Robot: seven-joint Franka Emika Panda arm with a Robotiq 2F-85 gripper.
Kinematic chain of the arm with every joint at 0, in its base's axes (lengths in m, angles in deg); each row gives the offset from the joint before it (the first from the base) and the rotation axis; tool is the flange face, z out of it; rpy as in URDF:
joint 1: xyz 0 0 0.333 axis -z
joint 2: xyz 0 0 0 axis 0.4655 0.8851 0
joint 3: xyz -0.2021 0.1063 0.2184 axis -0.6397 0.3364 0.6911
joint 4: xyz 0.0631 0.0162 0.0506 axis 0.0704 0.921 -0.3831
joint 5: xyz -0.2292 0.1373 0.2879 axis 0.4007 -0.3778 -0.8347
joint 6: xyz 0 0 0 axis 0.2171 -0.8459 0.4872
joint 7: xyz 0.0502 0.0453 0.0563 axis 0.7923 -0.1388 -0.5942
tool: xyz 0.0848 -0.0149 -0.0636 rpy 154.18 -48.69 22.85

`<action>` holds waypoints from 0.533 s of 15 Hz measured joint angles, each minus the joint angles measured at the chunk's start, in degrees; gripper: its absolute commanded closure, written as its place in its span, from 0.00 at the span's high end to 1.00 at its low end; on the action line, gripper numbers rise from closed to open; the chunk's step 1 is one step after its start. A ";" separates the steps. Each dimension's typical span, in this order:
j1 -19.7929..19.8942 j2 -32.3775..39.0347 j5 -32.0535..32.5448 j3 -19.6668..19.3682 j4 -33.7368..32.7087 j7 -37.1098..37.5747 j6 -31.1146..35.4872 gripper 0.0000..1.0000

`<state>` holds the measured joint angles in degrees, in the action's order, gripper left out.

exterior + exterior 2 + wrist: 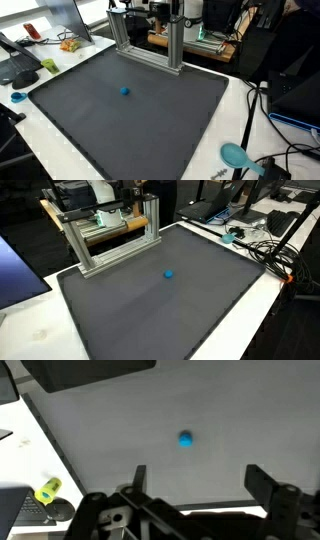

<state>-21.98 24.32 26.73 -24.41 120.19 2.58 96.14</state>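
A small blue ball [125, 90] [168, 275] lies alone on a large dark grey mat [160, 125] [170, 315] that covers most of a white table. In the wrist view the ball [185, 439] sits on the mat [230, 410] ahead of my gripper [197, 472], well beyond the fingertips. The gripper hangs high above the mat, open, its two black fingers [262, 480] wide apart with nothing between them. It touches nothing.
An aluminium frame [150, 45] [115, 240] stands at the mat's far edge. A teal scoop [236, 155] [229, 238] and cables [275, 150] [270, 252] lie off one side. A yellow-green object [48, 65] [47, 490] and clutter lie on the opposite side.
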 measured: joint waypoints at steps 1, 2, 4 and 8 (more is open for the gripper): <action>0.00 0.00 0.00 0.00 0.00 0.00 0.00 1.00; 0.00 0.00 0.00 0.00 0.00 0.00 0.00 1.00; -0.21 0.00 0.00 -0.17 0.01 -0.12 -0.10 1.00; -0.66 -0.60 0.04 -1.04 0.58 -3.68 -3.87 1.00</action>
<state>-22.65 23.71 26.76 -25.46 120.77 -1.10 92.27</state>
